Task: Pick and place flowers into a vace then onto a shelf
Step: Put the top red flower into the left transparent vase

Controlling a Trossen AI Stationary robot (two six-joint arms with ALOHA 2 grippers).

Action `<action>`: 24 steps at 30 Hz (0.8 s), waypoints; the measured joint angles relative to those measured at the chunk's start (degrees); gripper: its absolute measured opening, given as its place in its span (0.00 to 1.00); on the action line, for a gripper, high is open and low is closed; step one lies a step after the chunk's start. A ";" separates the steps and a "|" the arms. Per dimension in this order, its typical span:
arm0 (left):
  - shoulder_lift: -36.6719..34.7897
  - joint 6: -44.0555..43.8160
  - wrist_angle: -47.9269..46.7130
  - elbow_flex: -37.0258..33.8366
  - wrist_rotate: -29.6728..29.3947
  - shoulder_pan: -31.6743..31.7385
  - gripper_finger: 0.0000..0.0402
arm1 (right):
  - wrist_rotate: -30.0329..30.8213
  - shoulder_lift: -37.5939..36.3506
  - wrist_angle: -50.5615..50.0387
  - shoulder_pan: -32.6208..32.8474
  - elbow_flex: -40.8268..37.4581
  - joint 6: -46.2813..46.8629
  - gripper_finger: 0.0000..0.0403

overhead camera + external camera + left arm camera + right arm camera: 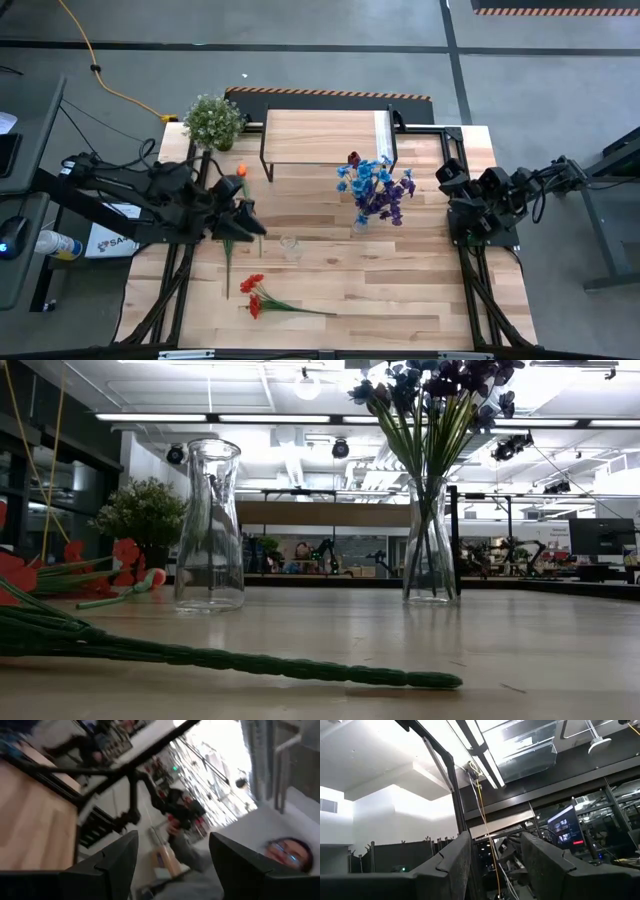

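Observation:
My left gripper (250, 224) (172, 840) hangs open above the table's left half, over the stem of the orange tulip (240, 172) (150, 578). Nothing shows between its fingers. The tulip lies flat on the table. A red bunch (254, 296) (250, 663) also lies flat, near the front edge. An empty clear vase (290, 247) (210, 525) stands right of the left gripper. A second vase (360, 222) (430, 540) holds blue and purple sprays (375, 190). The shelf (325, 138) stands at the far edge. My right gripper (468, 218) (495, 840) waits open at the right edge.
A bushy potted plant (213, 120) (145, 510) stands at the far left corner beside the shelf. A small dark red bud (353, 158) shows at the shelf's near edge, above the bouquet. Bare tabletop (400, 290) lies in the near right part. A person shows in the left wrist view.

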 joint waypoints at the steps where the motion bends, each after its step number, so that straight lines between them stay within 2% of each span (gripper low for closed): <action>1: -0.02 0.00 0.36 0.00 -0.52 -0.93 0.69 | 0.02 0.00 0.14 0.00 0.00 -0.14 0.41; 14: -0.66 -1.99 -0.21 0.00 -9.78 -15.00 0.69 | 1.31 0.07 5.01 -0.02 0.00 -2.82 0.41; 19: -0.63 -5.85 -5.29 0.00 -13.20 -20.91 0.69 | 1.31 0.15 5.03 -0.02 0.00 -2.67 0.41; 24: -0.63 -13.49 -12.15 0.00 -16.78 -27.42 0.69 | 1.31 0.15 5.08 -0.02 0.00 -2.34 0.41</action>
